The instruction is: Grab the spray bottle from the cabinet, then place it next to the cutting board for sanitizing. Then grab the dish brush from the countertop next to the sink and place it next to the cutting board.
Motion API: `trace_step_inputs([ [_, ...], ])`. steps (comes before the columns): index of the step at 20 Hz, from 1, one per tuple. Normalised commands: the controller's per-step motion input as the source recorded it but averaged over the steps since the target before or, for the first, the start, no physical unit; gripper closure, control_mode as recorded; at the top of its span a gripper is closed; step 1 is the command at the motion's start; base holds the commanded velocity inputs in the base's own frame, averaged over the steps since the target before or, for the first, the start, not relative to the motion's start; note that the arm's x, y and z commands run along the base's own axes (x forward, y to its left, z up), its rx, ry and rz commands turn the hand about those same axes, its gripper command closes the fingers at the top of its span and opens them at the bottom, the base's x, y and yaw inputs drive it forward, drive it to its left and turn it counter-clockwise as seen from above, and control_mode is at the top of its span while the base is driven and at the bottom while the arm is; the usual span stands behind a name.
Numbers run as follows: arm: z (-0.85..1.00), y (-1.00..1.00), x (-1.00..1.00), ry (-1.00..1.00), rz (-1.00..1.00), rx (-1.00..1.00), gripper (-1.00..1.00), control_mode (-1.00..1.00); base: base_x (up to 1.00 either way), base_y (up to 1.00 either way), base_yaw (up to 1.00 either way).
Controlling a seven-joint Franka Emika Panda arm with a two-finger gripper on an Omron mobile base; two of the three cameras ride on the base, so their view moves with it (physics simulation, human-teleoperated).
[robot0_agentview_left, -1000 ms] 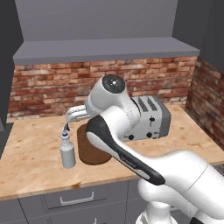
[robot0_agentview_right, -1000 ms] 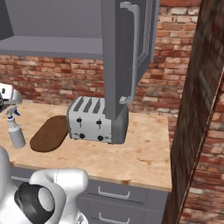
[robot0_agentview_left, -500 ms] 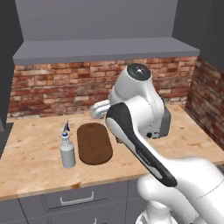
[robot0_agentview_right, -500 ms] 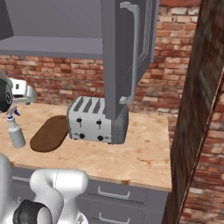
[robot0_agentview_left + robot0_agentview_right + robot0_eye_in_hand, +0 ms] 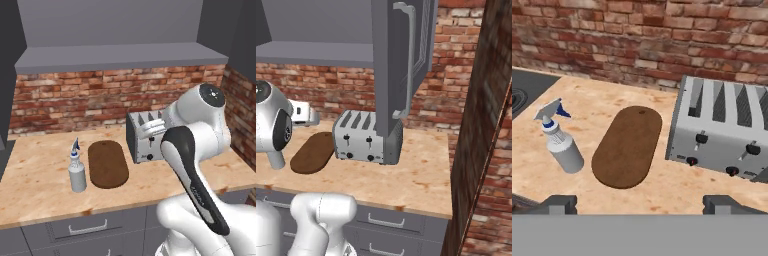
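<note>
We see bare countertop (image 5: pixel 612 105) around the spray bottle (image 5: pixel 562 145), upright just left of the cutting board (image 5: pixel 628 146), apart | toaster (image 5: pixel 724 130) right of board; cabinet (image 5: pixel 401 65) door open above it | gripper (image 5: pixel 640 204) tips wide apart, holding nothing; tips partly cut off

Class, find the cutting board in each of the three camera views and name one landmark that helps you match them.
Left base view: cutting board at lower centre, between spray bottle and toaster.
Right base view: lower left, left of the toaster.
Hand view: centre, the bottle to its left.
Shared landmark: the toaster.
</note>
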Motion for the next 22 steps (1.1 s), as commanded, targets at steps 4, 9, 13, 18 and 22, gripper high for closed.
trace_step_inputs([
  [4, 0.12, -0.45, -0.21, -0.06, 0.00, 0.01, -1.00, -1.00, 0.00, 0.00, 0.00],
  [9, 0.29, -0.28, -0.58, -0.08, 0.00, 0.00, -1.00, -1.00, 0.00, 0.00, 0.00],
  [13, 0.16, -0.33, -0.53, -0.18, -0.07, 0.00, -1.00, -1.00, 0.00, 0.00, 0.00],
  [18, 0.17, -0.09, -0.09, -0.27, -0.17, 0.00, -1.00, -1.00, 0.00, 0.00, 0.00],
  [22, 0.04, -0.17, 0.00, -0.27, -0.18, 0.00, -1.00, -1.00, 0.00, 0.00, 0.00],
])
